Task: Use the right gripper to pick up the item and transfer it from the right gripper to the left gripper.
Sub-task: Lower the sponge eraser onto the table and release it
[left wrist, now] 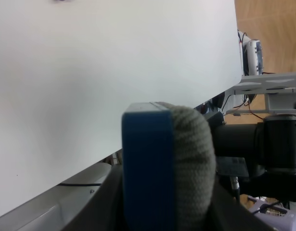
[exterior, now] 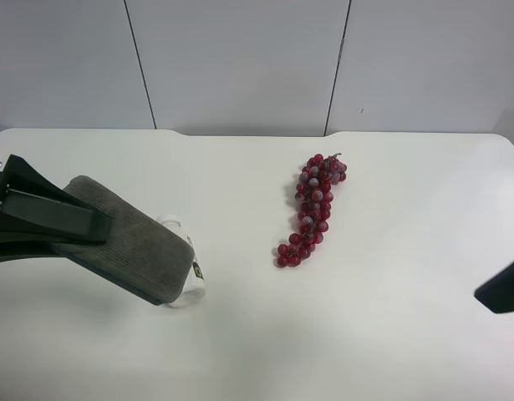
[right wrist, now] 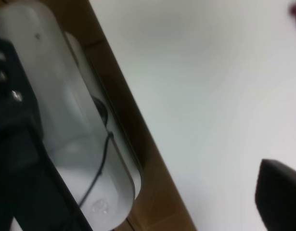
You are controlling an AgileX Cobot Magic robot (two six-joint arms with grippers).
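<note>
Exterior high: shows the item [exterior: 135, 242] lifted off the table [exterior: 390, 334], clamped in the left gripper [exterior: 94, 227] at the view's left, felt side up, long axis slanting from the claw down toward the white bottle [exterior: 188, 292], half hidden beneath. Leaves only a black tip of the right gripper [exterior: 501, 291] at the far edge, well apart, beyond the grape bunch [exterior: 313, 209].

Right wrist: catches a blurred table edge and one dark fingertip [right wrist: 280, 195]; no item; cannot tell wide or narrow.

Left wrist: looks end-on at the item [left wrist: 167, 168], blue base beside grey felt, pinched between both jaws, far end hidden. Suggests a handover already made.
</note>
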